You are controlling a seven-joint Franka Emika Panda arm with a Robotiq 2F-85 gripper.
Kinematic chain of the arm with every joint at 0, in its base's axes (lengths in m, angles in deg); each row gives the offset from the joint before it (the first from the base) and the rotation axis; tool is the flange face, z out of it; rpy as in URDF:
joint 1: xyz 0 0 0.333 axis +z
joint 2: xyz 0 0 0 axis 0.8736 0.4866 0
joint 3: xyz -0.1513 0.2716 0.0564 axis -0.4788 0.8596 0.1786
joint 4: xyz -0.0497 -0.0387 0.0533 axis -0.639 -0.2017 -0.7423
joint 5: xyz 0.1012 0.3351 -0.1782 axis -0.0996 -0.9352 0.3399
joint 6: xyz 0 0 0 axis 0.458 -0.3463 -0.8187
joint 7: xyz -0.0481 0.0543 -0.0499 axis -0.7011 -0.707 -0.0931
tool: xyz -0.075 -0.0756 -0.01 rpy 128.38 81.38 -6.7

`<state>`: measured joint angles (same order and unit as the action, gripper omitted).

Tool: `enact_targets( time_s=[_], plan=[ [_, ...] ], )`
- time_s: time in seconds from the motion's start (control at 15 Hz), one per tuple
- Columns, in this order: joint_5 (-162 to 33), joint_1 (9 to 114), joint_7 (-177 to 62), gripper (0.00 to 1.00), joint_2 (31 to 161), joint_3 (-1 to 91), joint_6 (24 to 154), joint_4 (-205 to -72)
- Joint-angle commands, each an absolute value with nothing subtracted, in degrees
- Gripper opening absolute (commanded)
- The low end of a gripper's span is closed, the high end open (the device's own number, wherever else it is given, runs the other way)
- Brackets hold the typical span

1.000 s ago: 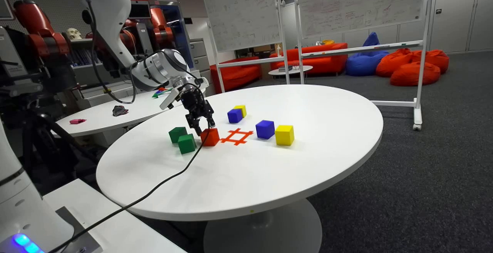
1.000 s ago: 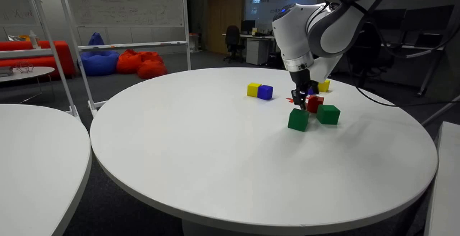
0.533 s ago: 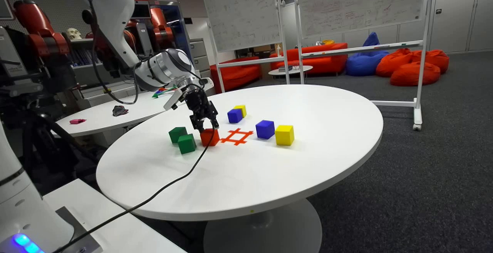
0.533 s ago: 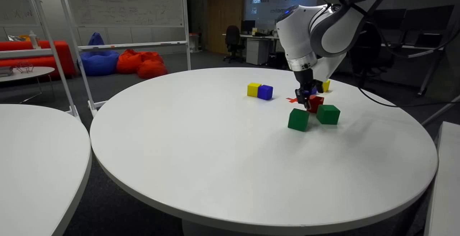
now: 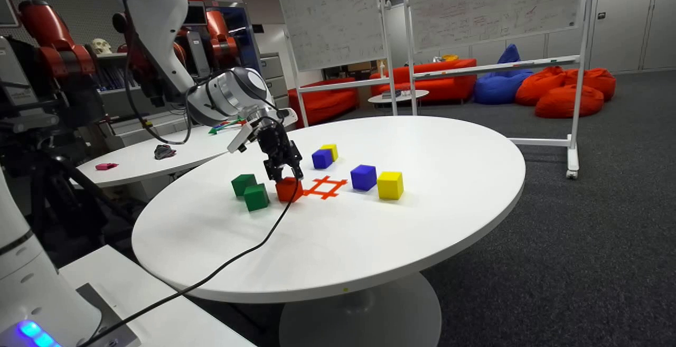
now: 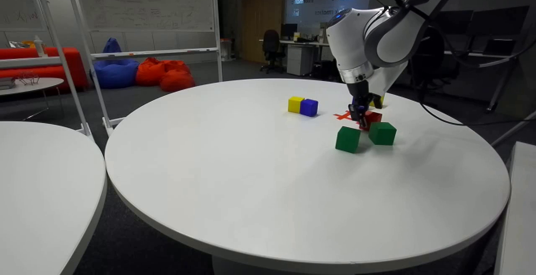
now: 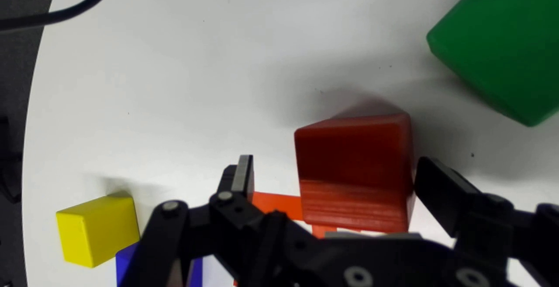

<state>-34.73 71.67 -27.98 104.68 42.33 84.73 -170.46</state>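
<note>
Red cube point(image 7: 354, 171) stands on the white table point(image 5: 391, 241), just beside the red tape outline point(image 5: 321, 194); my pincer point(image 7: 334, 172) is spread around this cube, and two green cubes point(image 5: 256, 197) stand farther from that outline.

The rounded, white-and-grey robot arm point(image 6: 389, 45) has a flared white base point(image 5: 45, 289) with blue lights point(image 5: 30, 329) at eight o'clock in an exterior view. Its jointed black gripper point(image 7: 335, 175) bears round silver screws point(image 7: 170, 206); the thin, smooth cable point(image 7: 65, 14) is black.

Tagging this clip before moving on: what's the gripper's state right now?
Black two-finger gripper: open, not holding the smooth red cube between its fingers; a gap shows at one side.
</note>
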Motion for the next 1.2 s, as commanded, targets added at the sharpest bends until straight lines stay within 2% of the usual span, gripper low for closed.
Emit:
enact_targets(
  time_s=[0.0, 1.13],
  plan=[
    [-34.8, 71.6, -28.0, 1.0, 104.7, 42.5, 84.6, -170.3],
    [-34.6, 70.3, -28.2, 1.0, 103.8, 41.6, 85.5, -171.5]
  ],
)
